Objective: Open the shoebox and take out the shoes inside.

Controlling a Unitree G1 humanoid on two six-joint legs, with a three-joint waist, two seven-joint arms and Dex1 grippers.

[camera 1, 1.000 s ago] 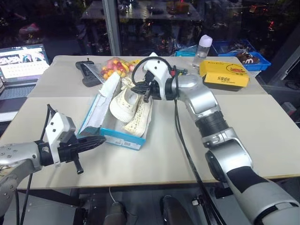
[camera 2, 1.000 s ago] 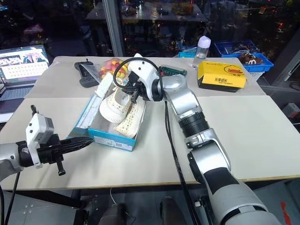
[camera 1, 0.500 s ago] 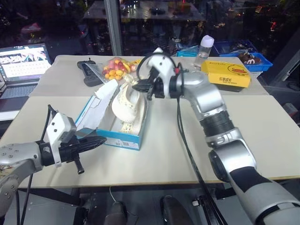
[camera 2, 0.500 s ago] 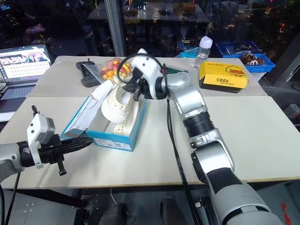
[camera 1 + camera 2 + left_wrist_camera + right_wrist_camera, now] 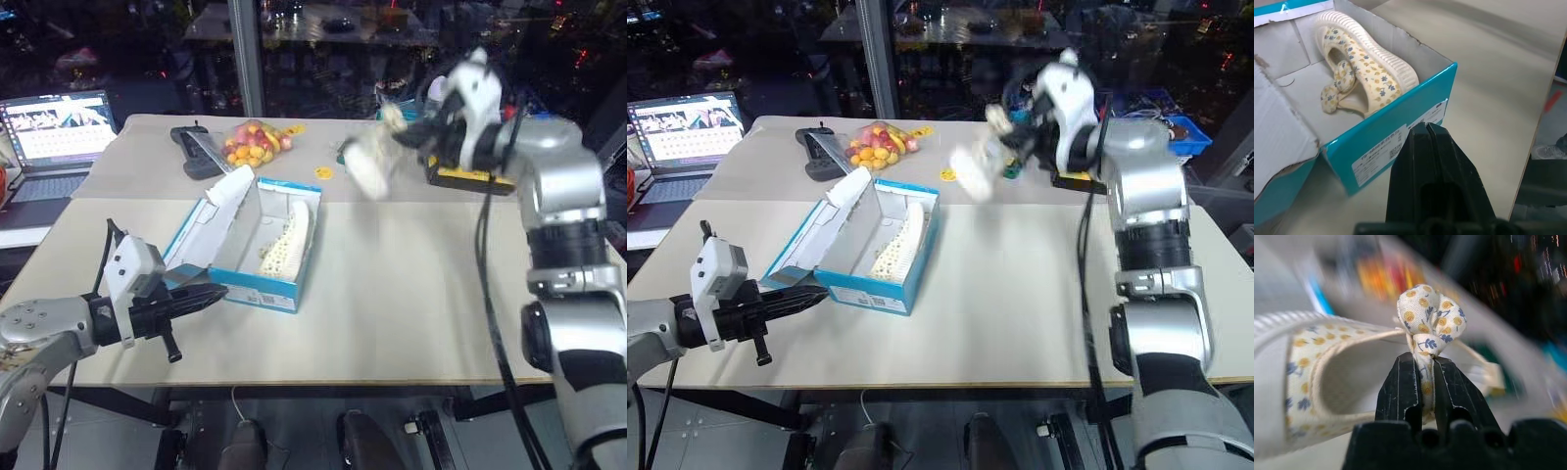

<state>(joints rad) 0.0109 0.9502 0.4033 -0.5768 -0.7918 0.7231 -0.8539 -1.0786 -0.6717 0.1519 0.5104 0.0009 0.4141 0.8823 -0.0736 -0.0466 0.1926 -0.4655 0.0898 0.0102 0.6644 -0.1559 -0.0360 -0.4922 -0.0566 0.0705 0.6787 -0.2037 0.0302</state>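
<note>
One shoe (image 5: 370,166) is held up in the air by the right gripper (image 5: 1425,396), pinched by its knotted cloth strap.

A second ago it was lifted just over the shoebox (image 5: 257,290); now it has been carried off to the right, near the yellow box (image 5: 470,176). The cloth is cream with small flowers, the sole ribbed. The other shoe (image 5: 1359,73) is left inside the open blue shoebox. The left gripper (image 5: 1426,142) is shut, empty, beside the box's white label, too small to read.

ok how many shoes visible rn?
2: one shoe held aloft by the right gripper, above the table; the other shoe lies in the open shoebox.
</note>
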